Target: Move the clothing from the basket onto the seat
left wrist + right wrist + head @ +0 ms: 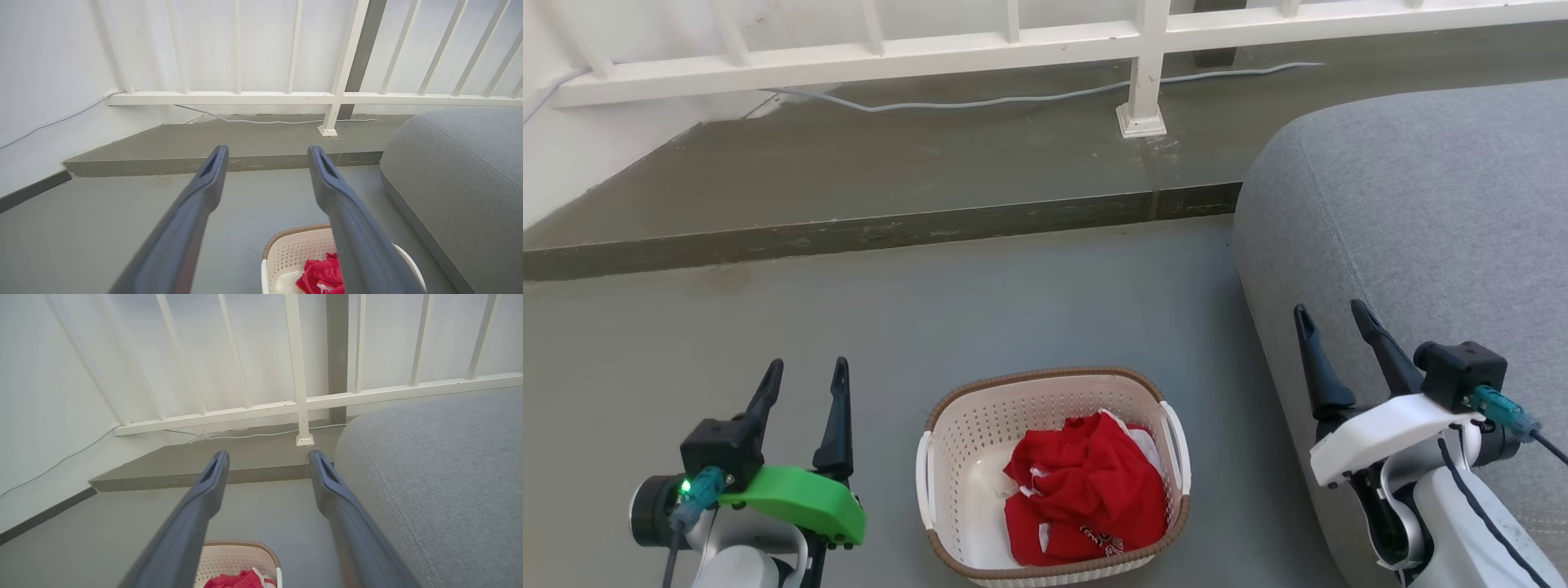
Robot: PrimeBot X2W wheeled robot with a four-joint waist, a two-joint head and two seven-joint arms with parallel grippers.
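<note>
The basket [947,457] stands on the grey floor [890,318]. The clothing [1086,490] lies crumpled inside it, a red heap with white trim. The heap is piled toward the basket's right and near walls and stays below the brown rim. Bare cream bottom shows along the basket's left side.

The seat [1421,212] lies to the right of the basket and apart from it. A strip of bare floor runs between the basket's right handle and the seat's rounded edge. To the left of the basket and beyond its far rim, the floor runs bare up to the front edge of a raised step [890,171]. Farther beyond the basket, a white railing [931,53] and a pale cable [980,102] run along that step. One railing post [1143,90] stands on the step, beyond the basket's far right corner.

The left gripper [808,363] hovers to the left of the basket, clear of its left handle. Its fingers [836,425] are spread with nothing between them. The right gripper [1329,308] is to the right of the basket and, in the head view, shows against the seat edge that faces the basket. Its fingers are also spread and empty. In both wrist views the basket's far rim and a patch of red cloth show low down, under the spread fingers.
</note>
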